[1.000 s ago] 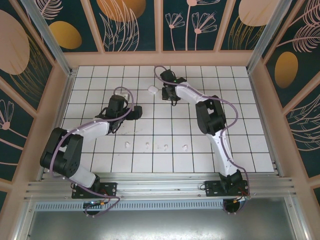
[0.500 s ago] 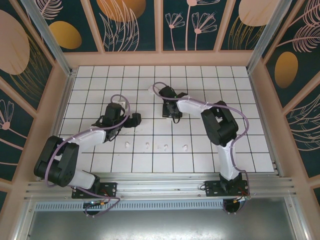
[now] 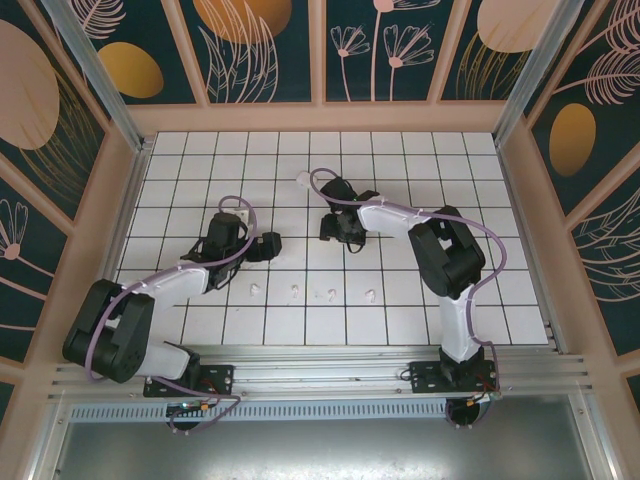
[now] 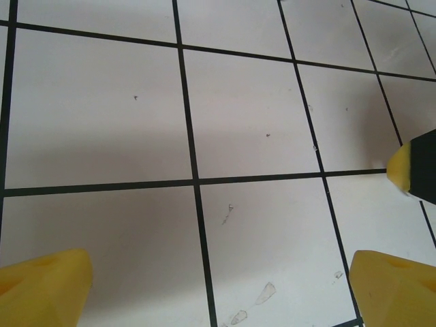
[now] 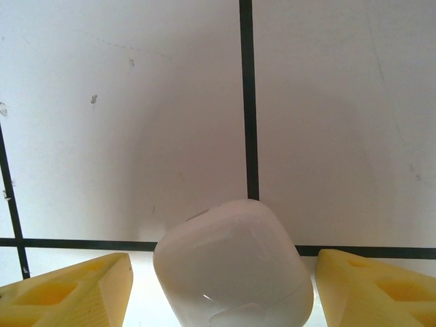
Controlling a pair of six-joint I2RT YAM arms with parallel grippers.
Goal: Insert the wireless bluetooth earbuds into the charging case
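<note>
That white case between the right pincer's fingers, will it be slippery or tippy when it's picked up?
The charging case looks glossy and rounded, so it may slip in the right pincer. Its smooth shell looks hard, so it probably stays stiff when squeezed. With no flat side showing, it could rock if pushed.

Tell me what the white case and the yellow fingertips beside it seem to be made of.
The charging case looks like smooth glossy white plastic: rounded moulded corners, a bright highlight, a fine seam. The yellow fingertips look like matte rigid plastic, possibly printed, with recessed pockets; rubber can't be ruled out.
</note>
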